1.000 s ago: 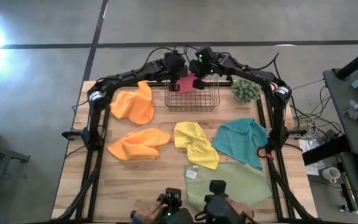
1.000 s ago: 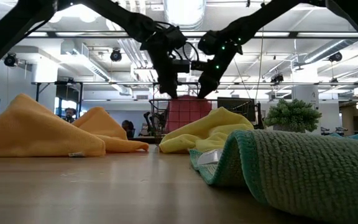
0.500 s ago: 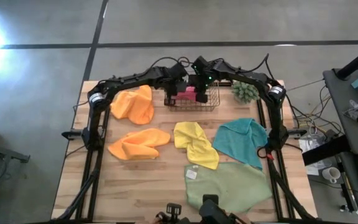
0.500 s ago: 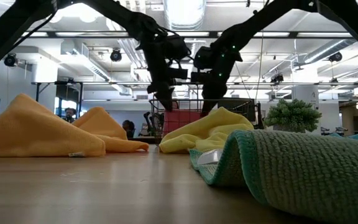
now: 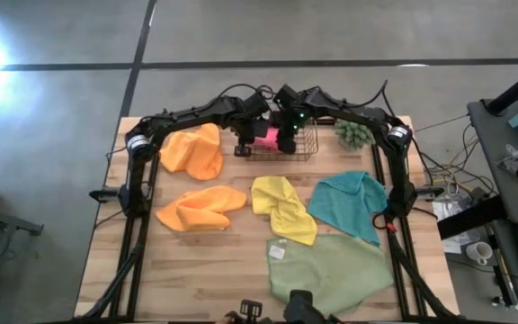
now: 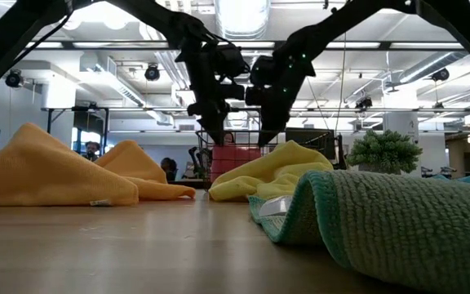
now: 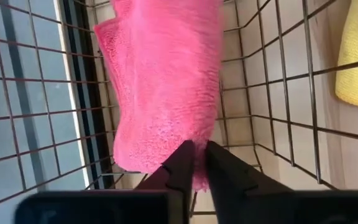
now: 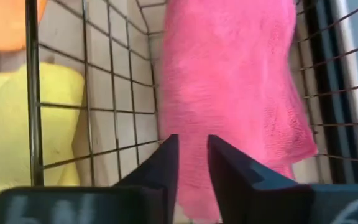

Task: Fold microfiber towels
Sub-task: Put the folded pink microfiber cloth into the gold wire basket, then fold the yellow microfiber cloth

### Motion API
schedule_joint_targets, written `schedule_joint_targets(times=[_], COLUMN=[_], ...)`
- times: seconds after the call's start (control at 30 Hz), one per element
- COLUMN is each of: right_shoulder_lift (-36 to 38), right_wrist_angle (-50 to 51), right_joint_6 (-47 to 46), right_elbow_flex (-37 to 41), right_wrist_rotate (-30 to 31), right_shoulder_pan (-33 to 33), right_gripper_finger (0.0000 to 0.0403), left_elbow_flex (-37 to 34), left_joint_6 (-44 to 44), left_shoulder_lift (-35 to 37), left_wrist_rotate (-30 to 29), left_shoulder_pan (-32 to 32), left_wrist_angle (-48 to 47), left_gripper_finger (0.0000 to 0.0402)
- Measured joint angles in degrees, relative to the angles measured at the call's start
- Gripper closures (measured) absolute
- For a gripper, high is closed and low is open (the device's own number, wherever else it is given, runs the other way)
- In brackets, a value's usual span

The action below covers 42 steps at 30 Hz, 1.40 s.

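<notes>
A pink towel [image 5: 267, 135] lies folded in the wire basket [image 5: 277, 157] at the table's far middle, and both grippers reach into it from above. My left gripper [image 5: 252, 137] is at the towel's left end, its fingers nearly together on the cloth. My right gripper [image 5: 286, 137] is at the right end with a plain gap between its fingers. The cloth [image 8: 194, 186] runs through that gap, and I cannot tell whether the fingers touch it. Two orange towels [image 5: 194, 150] [image 5: 200, 207], a yellow [image 5: 283, 207], a teal [image 5: 351, 205] and a light green towel [image 5: 331, 265] lie loose on the table. My left gripper pinches the pink towel's near edge [image 7: 196, 179] between its two fingers, a sliver of cloth showing in the narrow gap. The fingers slant steeply down into the basket. The rest of the towel [image 7: 166, 81] spreads away from the fingers over the basket's floor and wall.
A small green fuzzy plant [image 5: 354, 132] stands right of the basket. The basket's wire walls [image 7: 278, 93] close in around both grippers. The yellow towel [image 6: 268, 175] and the light green towel [image 6: 398, 220] lie between the basket and the near edge.
Both grippers have come down and toward the near edge, from above the basket's far rim into the basket, tipping more steeply downward. The pink towel went down with them and now sits lower inside the basket. A person's hands at the near edge have withdrawn.
</notes>
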<state>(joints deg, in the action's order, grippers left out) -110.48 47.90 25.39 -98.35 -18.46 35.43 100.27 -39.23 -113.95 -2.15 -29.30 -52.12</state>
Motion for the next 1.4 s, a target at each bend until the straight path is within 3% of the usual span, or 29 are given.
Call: schedule_joint_targets(times=[0.17,0.37,0.57,0.7,0.83,1.17,1.4], right_shoulder_lift=[0.22,0.44,0.44,0.44,1.66,11.98,22.51], right_wrist_angle=[0.67,3.20,9.84,20.32,27.29,30.24,22.56], right_joint_6=[0.09,0.73,0.74,0.74,0.72,-8.00,-23.15], right_elbow_flex=[-2.14,-5.37,-10.22,-15.50,-17.28,-6.18,5.09], right_wrist_rotate=[0.02,0.45,0.55,0.46,0.09,0.04,1.45], right_shoulder_pan=[0.05,0.33,0.77,0.71,0.07,-7.71,-17.81], right_gripper_finger=[0.0262,0.0233,0.0239,0.0250,0.0261,0.0279,0.0289], left_elbow_flex=[0.00,0.02,0.11,-0.48,-5.44,-30.00,-35.91], left_joint_6=[1.49,2.88,5.91,12.03,19.25,31.82,40.67], left_shoulder_lift=[0.13,2.64,8.95,13.45,18.84,36.98,43.59], left_wrist_rotate=[0.02,0.16,0.17,0.36,0.64,1.09,1.05], left_shoulder_pan=[0.06,0.12,0.11,0.13,0.76,7.76,15.85], left_wrist_angle=[-1.51,-2.02,-3.68,-7.67,-8.80,0.88,2.36], left_gripper_finger=[0.0302,0.0243,0.0233,0.0233,0.0233,0.0233,0.0233])
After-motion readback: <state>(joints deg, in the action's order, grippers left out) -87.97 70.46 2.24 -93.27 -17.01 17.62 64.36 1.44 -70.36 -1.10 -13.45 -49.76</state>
